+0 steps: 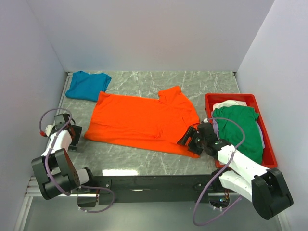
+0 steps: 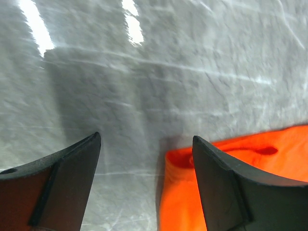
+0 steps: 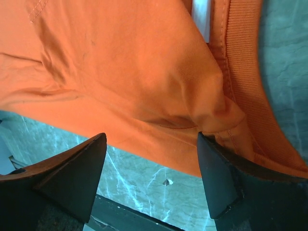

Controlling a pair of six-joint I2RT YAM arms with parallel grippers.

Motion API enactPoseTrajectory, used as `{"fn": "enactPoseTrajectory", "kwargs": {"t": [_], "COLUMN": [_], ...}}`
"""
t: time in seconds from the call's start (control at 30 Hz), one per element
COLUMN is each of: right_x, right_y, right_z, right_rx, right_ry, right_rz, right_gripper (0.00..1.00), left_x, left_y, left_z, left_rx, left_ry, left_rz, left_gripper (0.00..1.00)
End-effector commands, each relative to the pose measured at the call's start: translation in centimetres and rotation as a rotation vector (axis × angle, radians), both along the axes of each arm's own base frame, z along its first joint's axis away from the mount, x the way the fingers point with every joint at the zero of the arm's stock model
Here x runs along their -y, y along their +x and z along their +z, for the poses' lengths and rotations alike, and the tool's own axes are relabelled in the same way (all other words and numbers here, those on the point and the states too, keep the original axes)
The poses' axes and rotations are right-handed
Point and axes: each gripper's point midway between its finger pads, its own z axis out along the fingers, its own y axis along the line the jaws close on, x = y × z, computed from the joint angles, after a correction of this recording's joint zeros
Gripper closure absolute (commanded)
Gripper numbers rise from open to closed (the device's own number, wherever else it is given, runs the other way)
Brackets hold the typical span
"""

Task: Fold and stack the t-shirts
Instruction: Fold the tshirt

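Both your left claw [image 2: 145, 140] and right claw [image 3: 151, 138] gape empty; pinch shallow and the orange t-shirt [image 3: 120, 67] ahead may slip.

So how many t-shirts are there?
4. A bright orange cloth t-shirt lies spread mid-table, a teal blue one folded at the far left corner, and a green one lies crumpled on a white one in the red plastic tray on the right. More could hide underneath.

The top camera looked down from the near side over the whole table [image 1: 144, 161]. Left and right wrist cameras hung close above it, each sharing an edge of the orange t-shirt [image 1: 139, 120] with that view.
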Motion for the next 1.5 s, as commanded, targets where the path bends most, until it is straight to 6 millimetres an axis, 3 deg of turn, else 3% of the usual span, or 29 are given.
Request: {"fn": "enactPoseTrajectory", "kwargs": {"t": [0.0, 0.2, 0.53, 0.6, 0.67, 0.7, 0.77, 0.8, 0.87, 0.9, 0.93, 0.97, 1.0, 1.03, 1.07, 1.13, 1.2, 1.23, 1.47], "right_x": [2.5, 2.6, 3.2, 2.6, 2.2, 2.0, 1.7, 1.6, 1.4, 1.3, 1.3, 1.3, 1.1, 0.8, 0.8, 0.3, 0.2, 0.2, -0.3], "right_y": [-2.1, -2.5, -0.1, 0.5, 1.6, 2.1, 3.7, 4.5, 6.9, 7.6, 8.3, 8.9, 9.8, 10.8, 11.5, 13.1, 14.6, 15.1, 17.8], "right_z": [-2.5, -2.2, 2.6, 3.5, 5.0, 5.4, 7.3, 7.7, 9.8, 10.3, 10.7, 11.1, 10.9, 11.9, 12.3, 12.5, 12.3, 12.3, 10.5], "right_rx": [-0.079, -0.088, 0.009, 0.032, 0.069, 0.075, 0.129, 0.148, 0.216, 0.234, 0.247, 0.255, 0.255, 0.277, 0.292, 0.292, 0.279, 0.276, 0.233], "right_ry": [-0.110, -0.087, -0.093, -0.069, -0.055, -0.053, -0.050, -0.054, -0.062, -0.066, -0.074, -0.075, -0.082, -0.077, -0.081, -0.090, -0.106, -0.110, -0.102], "right_rz": [0.003, 0.009, -0.001, 0.014, 0.017, 0.019, 0.021, 0.017, 0.007, 0.005, -0.006, -0.010, -0.004, -0.008, -0.008, -0.004, -0.001, -0.002, 0.012], "right_gripper": [0.17, 0.17, 0.16, 0.16, 0.16, 0.17, 0.18, 0.18, 0.18, 0.18, 0.18, 0.19, 0.19, 0.19, 0.20, 0.20, 0.20, 0.21, 0.23], "left_x": [-1.3, -2.1, -0.4, 1.1, 3.3, 3.7, 5.2, 5.3, 6.2, 6.4, 6.6, 7.0, 7.1, 7.1, 6.9, 6.3, 7.0, 7.0, 9.2], "left_y": [-0.1, 1.8, 7.0, 9.2, 11.4, 13.1, 15.4, 16.9, 19.8, 20.6, 21.6, 22.4, 23.7, 24.5, 25.6, 26.1, 27.1, 27.0, 29.1], "left_z": [1.2, 4.8, 9.9, 11.7, 12.2, 14.0, 13.7, 15.3, 14.0, 15.4, 13.5, 13.3, 14.3, 12.5, 13.4, 11.1, 11.0, 9.3, 7.8], "left_rx": [-0.002, 0.082, 0.259, 0.309, 0.317, 0.348, 0.317, 0.342, 0.310, 0.342, 0.298, 0.285, 0.293, 0.243, 0.248, 0.182, 0.173, 0.123, 0.087], "left_ry": [0.034, 0.078, 0.082, 0.090, 0.090, 0.118, 0.158, 0.199, 0.239, 0.255, 0.247, 0.253, 0.271, 0.271, 0.303, 0.300, 0.303, 0.294, 0.299], "left_rz": [0.013, -0.034, -0.211, -0.272, -0.348, -0.373, -0.421, -0.432, -0.464, -0.472, -0.483, -0.497, -0.506, -0.507, -0.487, -0.460, -0.428, -0.421, -0.387], "left_gripper": [0.18, 0.18, 0.25, 0.26, 0.25, 0.25, 0.26, 0.27, 0.30, 0.33, 0.34, 0.36, 0.41, 0.43, 0.45, 0.49, 0.53, 0.55, 0.57]}}
